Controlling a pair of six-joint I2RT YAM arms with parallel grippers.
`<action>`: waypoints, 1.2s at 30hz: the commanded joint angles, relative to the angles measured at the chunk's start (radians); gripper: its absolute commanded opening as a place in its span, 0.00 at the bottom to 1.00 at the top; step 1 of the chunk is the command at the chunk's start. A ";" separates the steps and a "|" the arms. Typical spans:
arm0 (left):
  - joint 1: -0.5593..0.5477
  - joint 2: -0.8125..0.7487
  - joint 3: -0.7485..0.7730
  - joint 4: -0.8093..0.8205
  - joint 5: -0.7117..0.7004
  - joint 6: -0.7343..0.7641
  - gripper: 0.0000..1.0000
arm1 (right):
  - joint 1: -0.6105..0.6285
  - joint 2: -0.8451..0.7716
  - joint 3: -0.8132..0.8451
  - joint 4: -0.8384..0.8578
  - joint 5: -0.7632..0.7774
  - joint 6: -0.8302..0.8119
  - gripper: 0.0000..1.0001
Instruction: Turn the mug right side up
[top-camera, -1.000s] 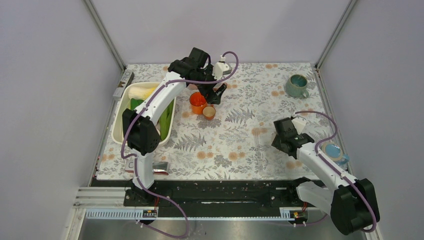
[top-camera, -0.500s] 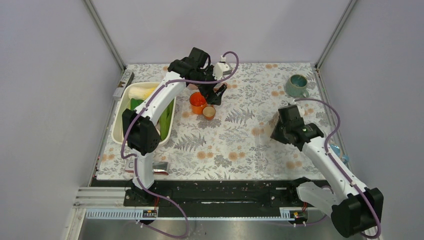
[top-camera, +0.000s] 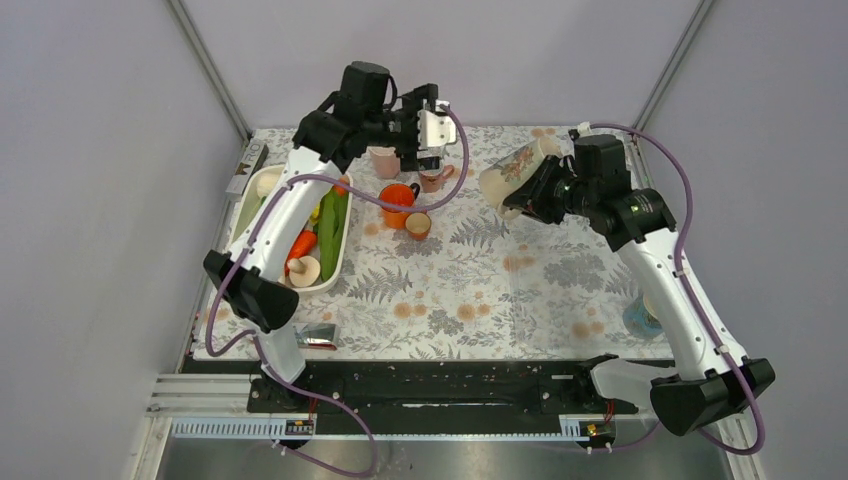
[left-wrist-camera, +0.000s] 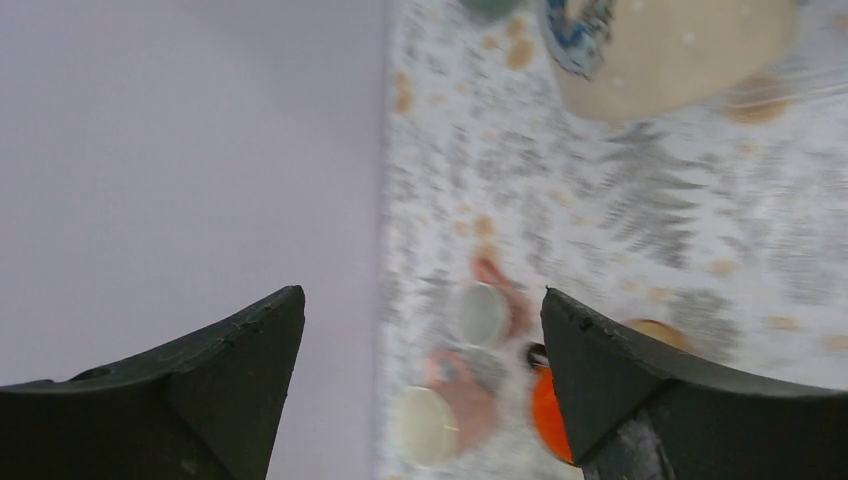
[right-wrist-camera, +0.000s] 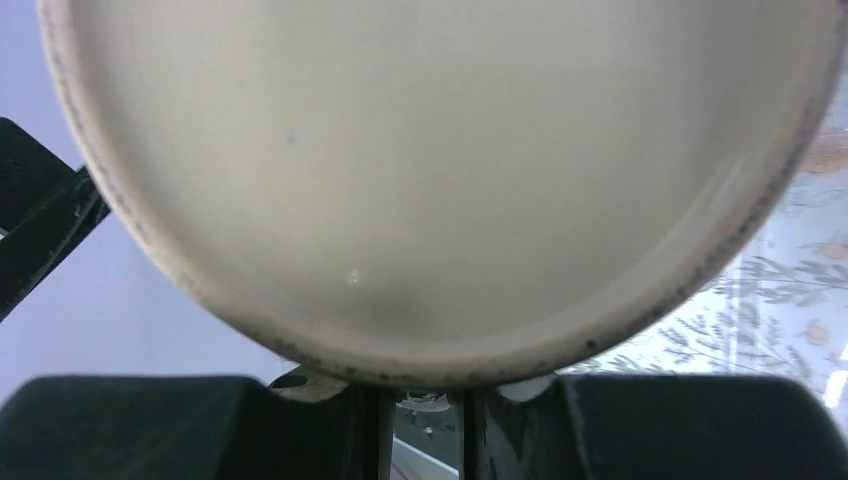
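Right pincer has raised the mug — cropped in wrist view.

I find nothing to read in any view: no word, number, label or brand. The mug held in my right claw shows a floral print only.
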 joint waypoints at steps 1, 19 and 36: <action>-0.011 -0.040 0.048 0.248 0.048 0.337 0.91 | -0.004 -0.003 0.142 0.145 -0.096 0.070 0.00; -0.061 -0.396 -0.615 0.655 0.078 0.523 0.99 | -0.171 0.053 0.228 0.241 -0.272 0.095 0.00; -0.201 -0.285 -0.842 1.396 -0.127 0.324 0.91 | -0.211 -0.021 0.124 0.313 -0.327 0.119 0.00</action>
